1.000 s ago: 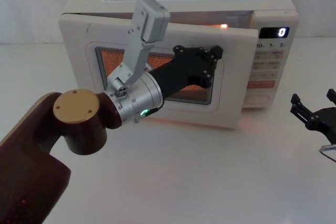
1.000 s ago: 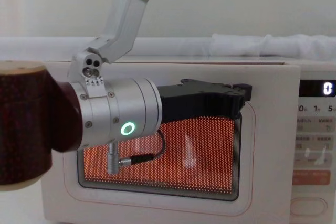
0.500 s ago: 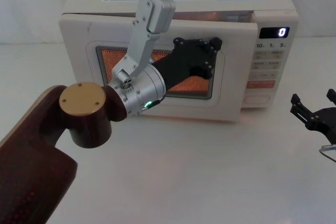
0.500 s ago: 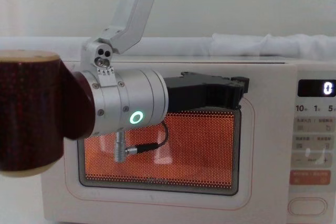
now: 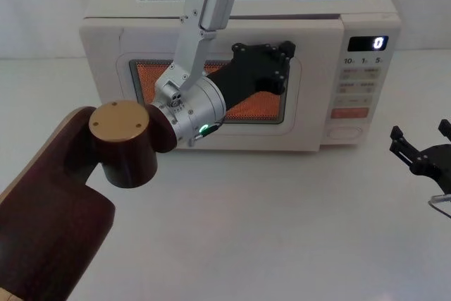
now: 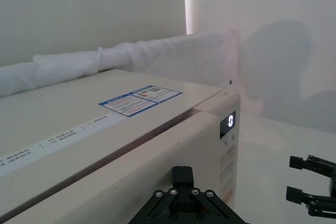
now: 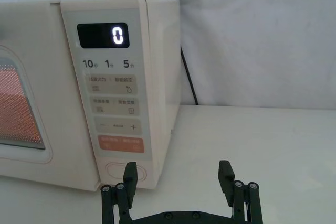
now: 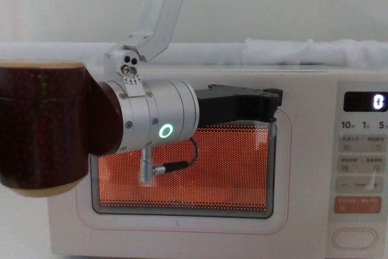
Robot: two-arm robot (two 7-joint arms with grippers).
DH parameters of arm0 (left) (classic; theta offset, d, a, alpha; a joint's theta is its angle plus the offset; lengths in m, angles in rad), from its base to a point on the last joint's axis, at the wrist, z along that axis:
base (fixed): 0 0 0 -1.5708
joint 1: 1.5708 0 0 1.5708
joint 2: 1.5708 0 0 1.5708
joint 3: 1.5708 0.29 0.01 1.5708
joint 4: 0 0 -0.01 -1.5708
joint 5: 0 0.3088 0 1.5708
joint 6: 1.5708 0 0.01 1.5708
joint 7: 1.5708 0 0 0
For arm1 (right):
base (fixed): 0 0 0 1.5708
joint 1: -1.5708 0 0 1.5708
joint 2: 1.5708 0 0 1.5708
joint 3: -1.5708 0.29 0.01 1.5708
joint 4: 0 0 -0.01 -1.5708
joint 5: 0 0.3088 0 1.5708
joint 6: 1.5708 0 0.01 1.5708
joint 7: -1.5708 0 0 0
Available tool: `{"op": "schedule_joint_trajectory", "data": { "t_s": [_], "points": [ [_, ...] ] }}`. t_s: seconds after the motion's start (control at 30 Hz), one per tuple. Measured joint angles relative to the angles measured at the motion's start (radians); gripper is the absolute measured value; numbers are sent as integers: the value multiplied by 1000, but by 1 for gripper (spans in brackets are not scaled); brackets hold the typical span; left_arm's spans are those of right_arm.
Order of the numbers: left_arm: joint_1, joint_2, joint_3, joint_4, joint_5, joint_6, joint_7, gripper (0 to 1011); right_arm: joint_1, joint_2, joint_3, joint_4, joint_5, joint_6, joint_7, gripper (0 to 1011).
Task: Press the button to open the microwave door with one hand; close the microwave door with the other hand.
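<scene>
L gripper (image 8: 267, 102) pressed flat vs door (image 8: 182, 235), top-right of window (image 8: 212, 180); door still slightly ajar. Button (image 8: 355, 238) bottom right.

The display (image 7: 103, 35) reads "0"; below it, keys (image 7: 107, 64) read "10", "1", "5".

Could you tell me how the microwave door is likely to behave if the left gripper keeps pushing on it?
The microwave door looks like a rigid panel, so it should swing rather than flex. It sits nearly flush, so it probably has little travel left. The left gripper presses near the window's upper corner; the glass may be the weaker spot.
</scene>
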Motion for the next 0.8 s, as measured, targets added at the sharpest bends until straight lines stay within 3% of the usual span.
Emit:
{"op": "schedule_joint_trajectory", "data": {
  "t_s": [0.57,0.8],
  "points": [
    [-14,-35,-25,38,4,-5,15,0,0,0,0,0,0,0,0,1000],
    [11,-5,-37,-25,-36,-8,-31,0,0,0,0,0,0,0,0,1000]
  ]
}}
